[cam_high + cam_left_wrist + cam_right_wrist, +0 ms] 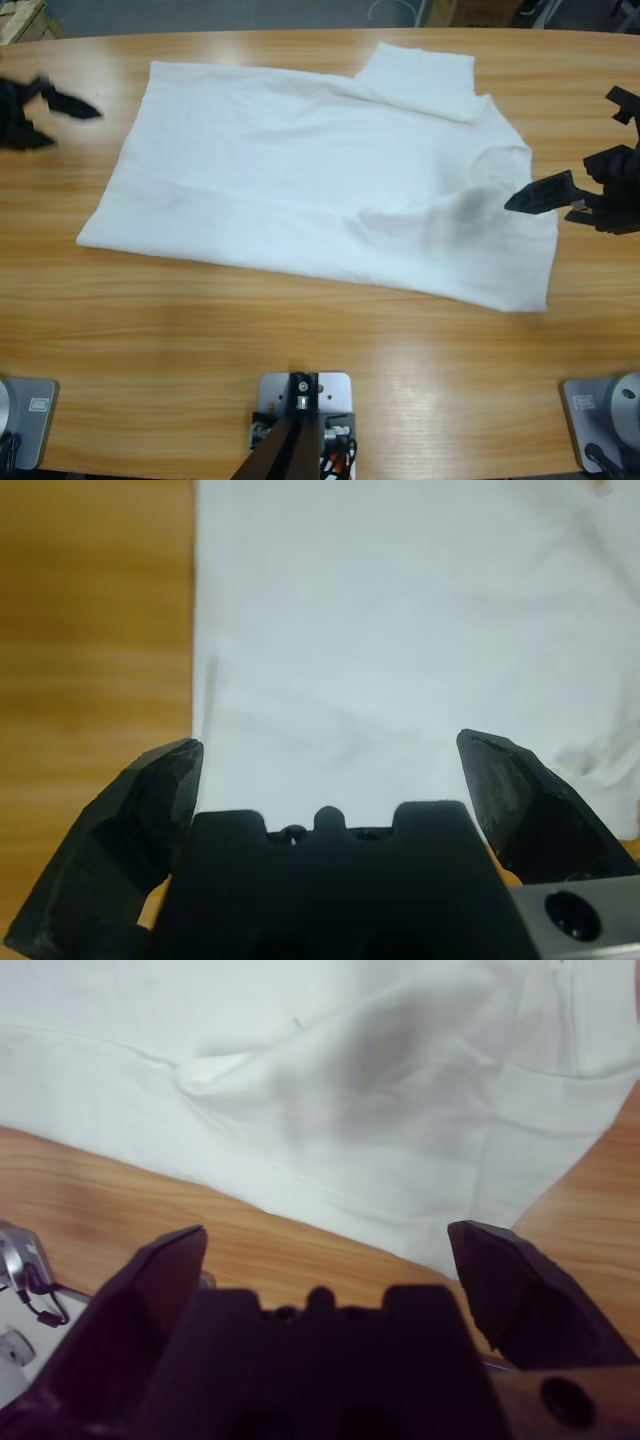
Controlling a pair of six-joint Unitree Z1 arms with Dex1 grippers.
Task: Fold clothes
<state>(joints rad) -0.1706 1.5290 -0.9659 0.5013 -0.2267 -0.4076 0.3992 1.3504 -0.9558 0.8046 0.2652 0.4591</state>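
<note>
The clothes are one white T-shirt [300, 170] lying on the wooden table [300, 350] with its near side folded over, hem to the left, neck end to the right, one sleeve [420, 80] pointing to the far side. A grey smudge [465, 205] shows near its right end. My left gripper [72, 125] is open off the shirt's left edge, apart from the cloth. In the left wrist view the left gripper [330, 755] frames the shirt [400, 610]. My right gripper [540, 200] is open at the shirt's right edge. In the right wrist view the right gripper [325, 1240] holds nothing, with the rumpled shirt [350, 1080] ahead.
Bare wood runs along the front of the shirt and beside both ends [90, 630] [150, 1210]. A pale wooden crate [20, 15] sits beyond the table's far left corner.
</note>
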